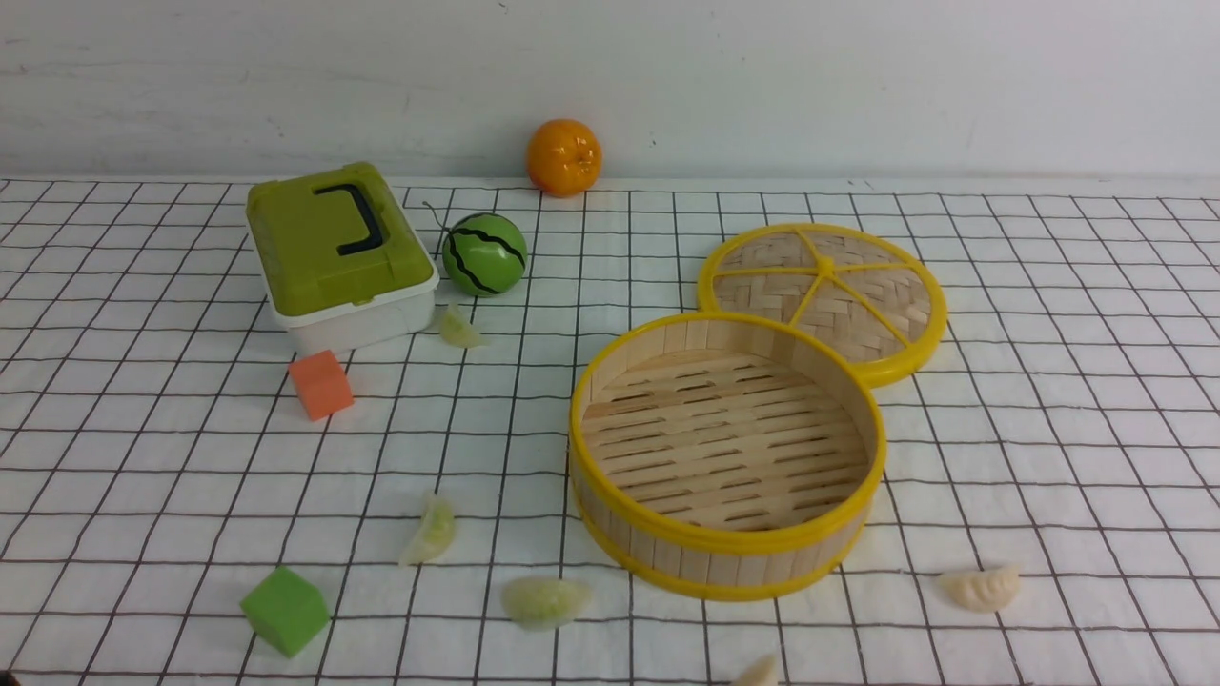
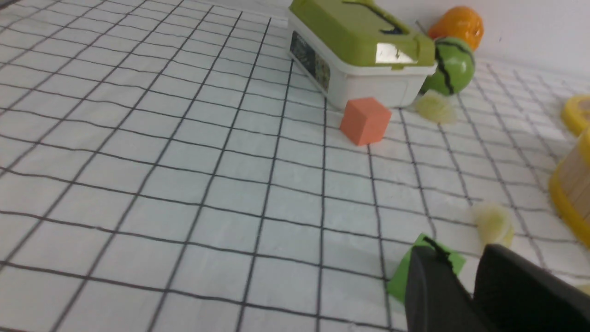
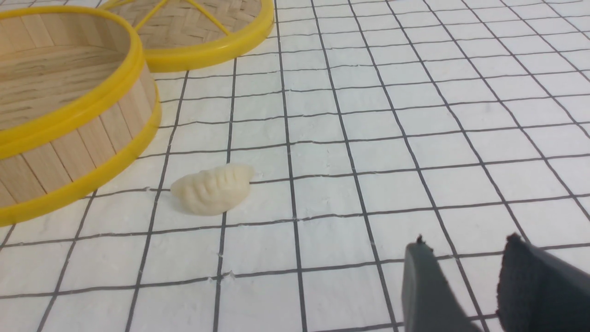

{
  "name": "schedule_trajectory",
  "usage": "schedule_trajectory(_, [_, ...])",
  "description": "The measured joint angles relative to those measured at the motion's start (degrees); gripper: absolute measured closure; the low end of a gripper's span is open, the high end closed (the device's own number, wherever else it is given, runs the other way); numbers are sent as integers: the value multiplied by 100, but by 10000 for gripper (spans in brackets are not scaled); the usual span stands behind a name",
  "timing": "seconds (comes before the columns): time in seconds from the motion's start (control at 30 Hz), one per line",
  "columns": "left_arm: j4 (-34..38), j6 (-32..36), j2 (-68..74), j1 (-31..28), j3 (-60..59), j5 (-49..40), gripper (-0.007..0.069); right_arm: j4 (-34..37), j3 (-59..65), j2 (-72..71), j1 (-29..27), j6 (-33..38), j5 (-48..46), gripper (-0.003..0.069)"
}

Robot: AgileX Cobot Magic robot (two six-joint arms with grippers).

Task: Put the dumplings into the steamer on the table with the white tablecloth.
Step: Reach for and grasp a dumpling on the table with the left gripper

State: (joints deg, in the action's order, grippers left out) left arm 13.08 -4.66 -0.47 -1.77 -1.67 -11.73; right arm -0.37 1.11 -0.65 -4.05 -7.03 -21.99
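1. Across the front view, your steamer [image 1: 727, 553] stands empty on the cloth [image 1: 1048, 381], right of centre, with its lid [image 1: 823, 295] flat just behind it. All five dumplings lie on the cloth outside it. One green dumpling [image 1: 460, 327] is just beside the box [image 1: 334, 250]. Another green dumpling [image 1: 431, 530] lies left of the steamer, and a third green dumpling [image 1: 545, 602] lies near its front left. One cream dumpling [image 1: 980, 588] lies at its front right, and a second cream dumpling [image 1: 760, 672] is cut off by the near edge. You also have an orange cube [image 1: 321, 384], a green cube [image 1: 285, 610], a melon ball [image 1: 484, 253] and an orange [image 1: 564, 157].

2. From the left wrist, your left gripper [image 2: 463, 251] has its jaws a narrow gap apart with nothing between them. It hangs in the air on the near side of the green cube [image 2: 396, 281]. A green dumpling [image 2: 493, 223] lies just beyond the cube, and the steamer [image 2: 574, 184] shows at the frame edge.

3. From the right wrist, your right gripper [image 3: 466, 244] has its jaws parted and empty above bare cloth. A cream dumpling [image 3: 213, 189] lies near the steamer [image 3: 69, 138] without touching it, well apart from the fingers.
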Motion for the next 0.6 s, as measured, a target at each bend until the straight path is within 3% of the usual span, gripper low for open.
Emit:
schedule_trajectory(0.03, [216,-36,0,0,0,26,479,37,0,0,0,0,0,419])
schedule_trajectory(0.1, [1477,-520,0,0,0,158,479,217,0,0,0,0,0,419])
schedule_trajectory(0.13, [1477,-569,0,0,0,158,479,246,0,0,0,0,0,419])
schedule_trajectory(0.2, [3049,-1203,0,0,0,244,475,1099,0,0,0,-216,16,419])
schedule_trajectory(0.23, [3049,-1238,0,0,0,242,475,1196,0,0,0,-252,19,419])
schedule_trajectory(0.27, [3938,-1476,0,0,0,336,472,2234,15,0,0,-661,22,419])
schedule_trajectory(0.3, [3938,-1492,0,0,0,336,472,2234,15,0,0,-715,22,419])
schedule_trajectory(0.33, [4499,-1563,0,0,0,425,469,3240,35,0,0,-1126,15,419])
schedule_trajectory(0.37, [4614,-1561,0,0,0,446,469,3472,39,0,0,-1173,8,419])
schedule_trajectory(0.4, [4992,-1567,0,0,0,513,468,4389,43,0,0,-1471,2,419])
schedule_trajectory(0.47, [5210,-1581,0,0,0,560,469,5031,43,0,0,-1561,24,419])
schedule_trajectory(0.6, [5873,-1587,0,0,0,671,469,5498,43,0,0,-1536,102,419])
